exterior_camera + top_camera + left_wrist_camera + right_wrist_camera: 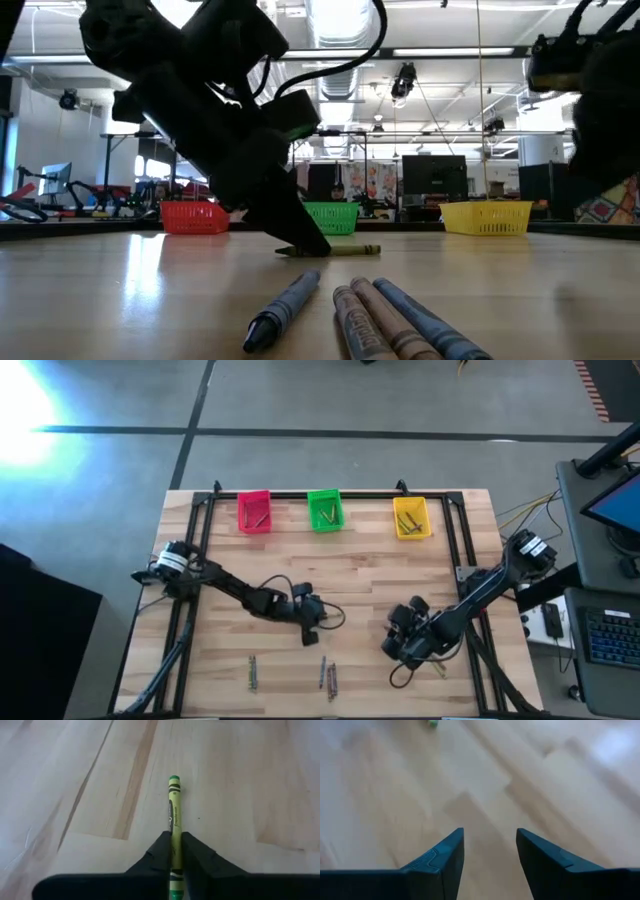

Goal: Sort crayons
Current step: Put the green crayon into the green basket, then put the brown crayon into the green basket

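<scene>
A yellow-green crayon point(174, 810) lies on the wooden table near its middle, and my left gripper point(174, 839) is shut on it; the low view shows the same crayon point(345, 249) flat on the wood by the fingertip. My right gripper point(490, 852) hovers open over bare wood at the right point(402, 645), with nothing between its fingers. More crayons lie near the front edge: a pair point(253, 672), a small group point(327, 676) and a single one point(437, 668). My left gripper pinches the crayon's two sides point(175, 851) between its two fingers, at the end nearer the wrist. The fingers slant down from the table's left and run along the crayon. Its free end point(174, 782) sticks out ahead, and the crayon lies on the table.
At the far edge stand three bins with crayons in them: pink point(254, 512), green point(324, 510) and yellow point(411, 518). A black frame point(330, 493) runs along the far edge and both sides. Bare wood lies between the bins and the grippers.
</scene>
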